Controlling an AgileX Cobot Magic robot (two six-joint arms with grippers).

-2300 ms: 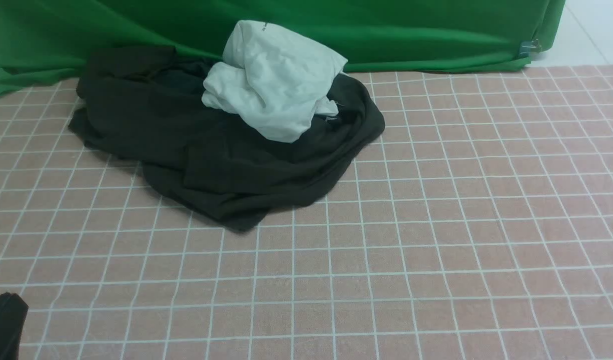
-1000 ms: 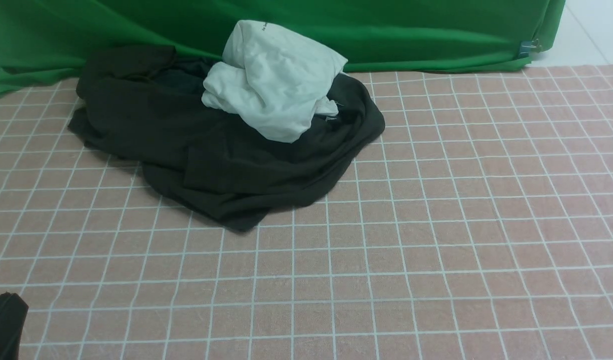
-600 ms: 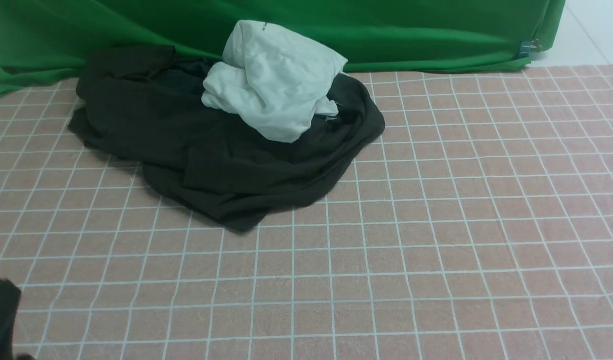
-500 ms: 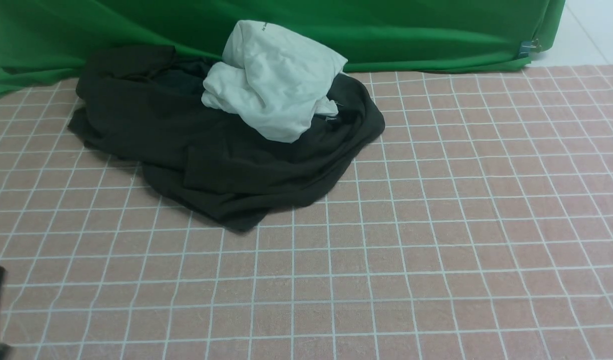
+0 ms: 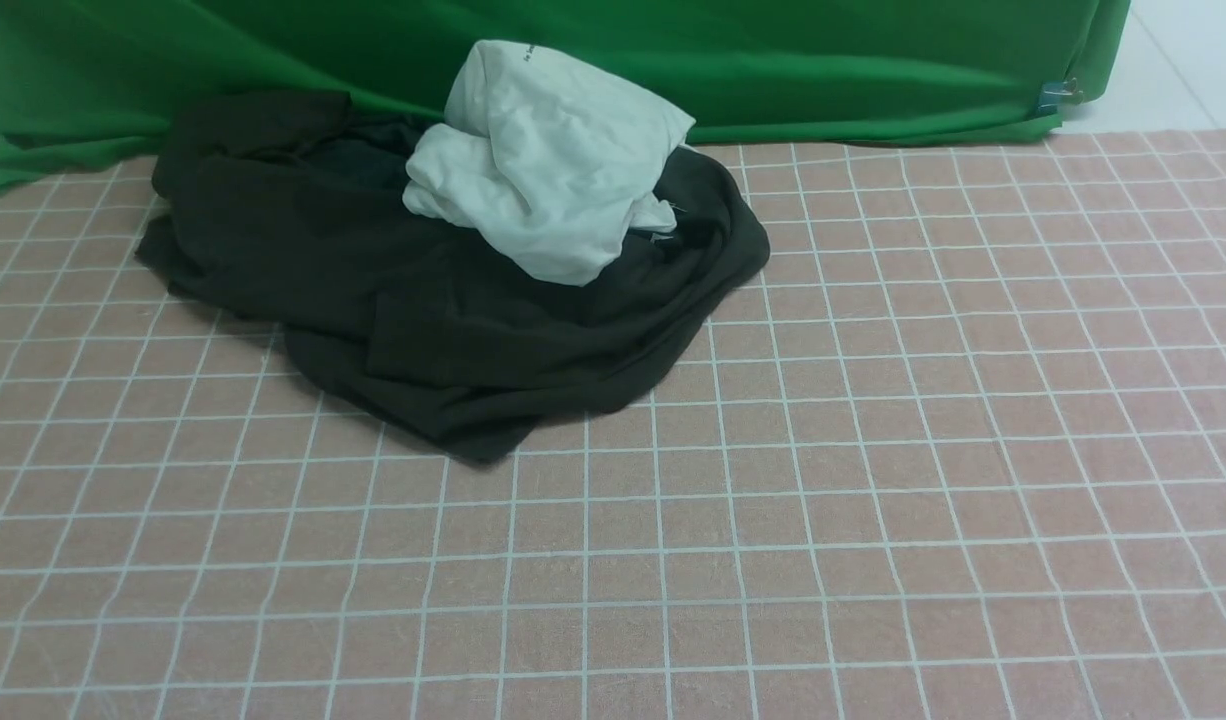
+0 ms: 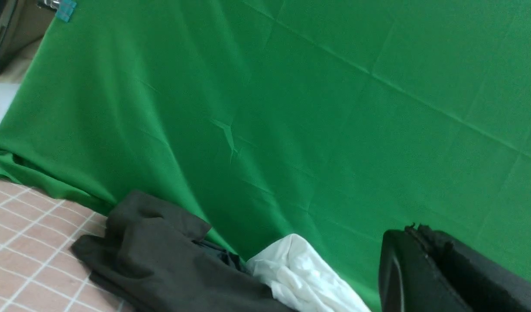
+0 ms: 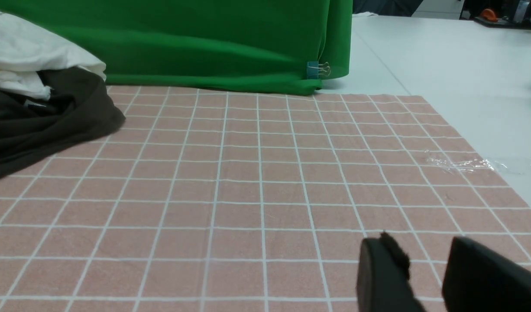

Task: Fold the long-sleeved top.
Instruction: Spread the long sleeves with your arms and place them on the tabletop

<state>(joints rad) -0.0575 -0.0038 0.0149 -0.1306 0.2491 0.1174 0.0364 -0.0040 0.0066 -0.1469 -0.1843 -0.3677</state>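
Note:
The long-sleeved top (image 5: 453,320) lies crumpled in a brownish-black heap at the back left of the checked mat. It also shows in the left wrist view (image 6: 161,260) and the right wrist view (image 7: 40,125). Neither gripper appears in the front view. My left gripper (image 6: 415,229) is shut on nothing, raised and well short of the heap, facing the green cloth. My right gripper (image 7: 419,245) hovers high over bare mat far right of the top, its jaws apart and empty.
A bunched white tee (image 5: 548,160) lies on top of the heap, and a darker garment (image 5: 358,160) peeks out behind it. A green cloth (image 5: 773,60) hangs along the back, held by a clip (image 7: 317,69). Beyond the mat's right edge (image 7: 486,173) is white tabletop with plastic film (image 7: 460,164).
The dark tip of my left gripper, at the front view's lower left corner earlier, has slid out of that frame. The clothes have not moved.

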